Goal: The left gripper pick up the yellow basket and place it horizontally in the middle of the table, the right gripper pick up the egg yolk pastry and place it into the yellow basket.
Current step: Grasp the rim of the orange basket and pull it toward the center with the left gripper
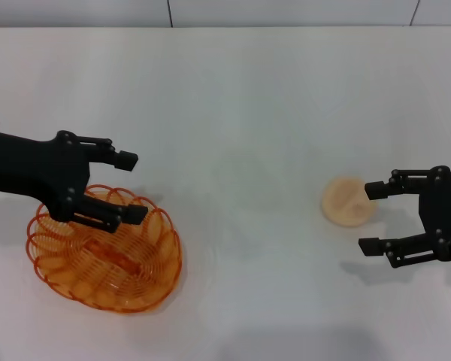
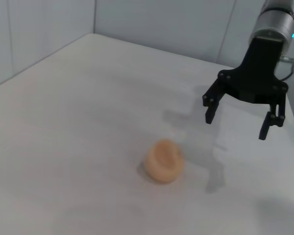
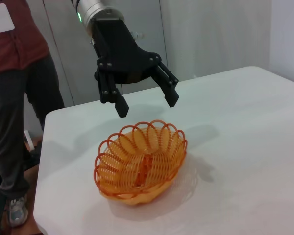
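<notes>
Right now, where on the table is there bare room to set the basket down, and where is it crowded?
The widest bare stretch of the white table lies in the middle, between the yellow basket and the egg yolk pastry. The far side is bare too. It is crowded at the robot's left, where the left gripper hovers open over the basket rim, and at the right, where the open right gripper flanks the pastry.

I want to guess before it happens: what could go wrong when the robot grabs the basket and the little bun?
1. The left gripper hangs open above the yellow basket. Its rim is thin looped wire, so a finger might slip between loops and tip the basket.
2. The right gripper is open beside the egg yolk pastry. The pastry looks soft, so a hard squeeze might dent it, or a finger might nudge it across the white table.
</notes>
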Controlling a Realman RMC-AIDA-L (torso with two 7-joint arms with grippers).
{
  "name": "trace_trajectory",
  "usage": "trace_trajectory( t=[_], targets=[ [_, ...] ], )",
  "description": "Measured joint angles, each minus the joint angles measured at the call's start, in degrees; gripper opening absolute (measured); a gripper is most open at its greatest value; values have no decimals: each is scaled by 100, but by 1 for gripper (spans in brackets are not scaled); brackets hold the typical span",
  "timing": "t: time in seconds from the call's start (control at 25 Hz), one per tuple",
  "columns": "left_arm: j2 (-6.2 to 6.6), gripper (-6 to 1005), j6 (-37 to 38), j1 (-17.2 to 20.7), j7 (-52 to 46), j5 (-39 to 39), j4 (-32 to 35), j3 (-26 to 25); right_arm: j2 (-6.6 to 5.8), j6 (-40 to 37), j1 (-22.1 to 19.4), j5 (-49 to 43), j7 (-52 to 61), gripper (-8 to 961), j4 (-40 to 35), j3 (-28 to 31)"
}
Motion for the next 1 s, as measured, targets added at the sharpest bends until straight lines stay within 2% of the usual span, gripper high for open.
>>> trace_trajectory(
  t=[0.28, 0.52, 0.68, 1.0],
  targets=[
    [171, 887, -63, -57, -856, 275, 181, -96, 0, 0, 1, 58, 0, 841, 0, 13],
    [193, 888, -165, -148, -1749, 1206, 674, -326, 5, 59, 1, 93, 16, 841, -1, 14],
    [220, 888, -212, -300, -2204, 1907, 683, -482, 8, 100, 1, 153, 55, 842, -1, 4],
    [246, 888, -391, -424, -3169, 2555, 617, -464, 9, 166, 19, 280, 70, 842, 7, -16]
  ],
)
